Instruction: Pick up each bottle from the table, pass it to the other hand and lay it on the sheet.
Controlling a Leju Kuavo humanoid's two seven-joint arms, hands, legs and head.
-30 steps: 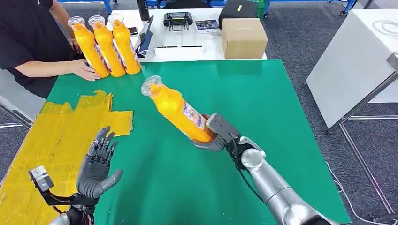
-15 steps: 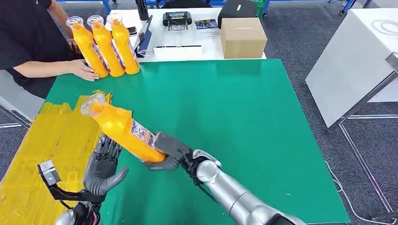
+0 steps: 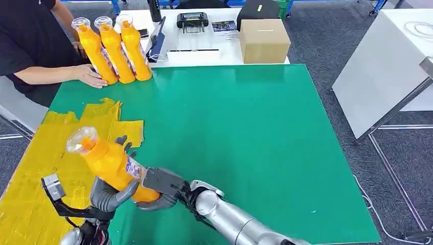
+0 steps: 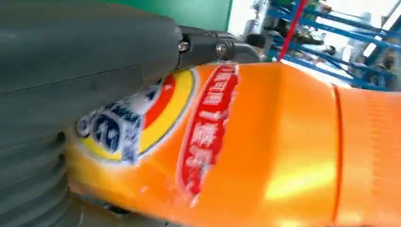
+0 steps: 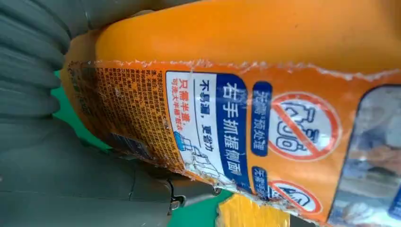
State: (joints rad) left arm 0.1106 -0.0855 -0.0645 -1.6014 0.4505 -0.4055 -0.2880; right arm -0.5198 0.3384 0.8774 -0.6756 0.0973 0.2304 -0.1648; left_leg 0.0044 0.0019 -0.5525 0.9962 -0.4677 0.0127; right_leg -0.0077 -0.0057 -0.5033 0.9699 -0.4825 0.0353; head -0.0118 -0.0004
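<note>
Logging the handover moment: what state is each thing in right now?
Held bottle: tilted, off the table, between both hands.
Right hand: grips its base.
Left hand: cups its body.
Three bottles: upright by a person's hand.
Yellow sheet: flat, bare.

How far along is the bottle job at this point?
Nothing lies on the yellow sheet yet. One orange bottle is mid-handover: the right hand grips its base while the left hand cups it from below. Three more bottles stand at the table's far corner beside a person's hand, so most of the job remains.
</note>
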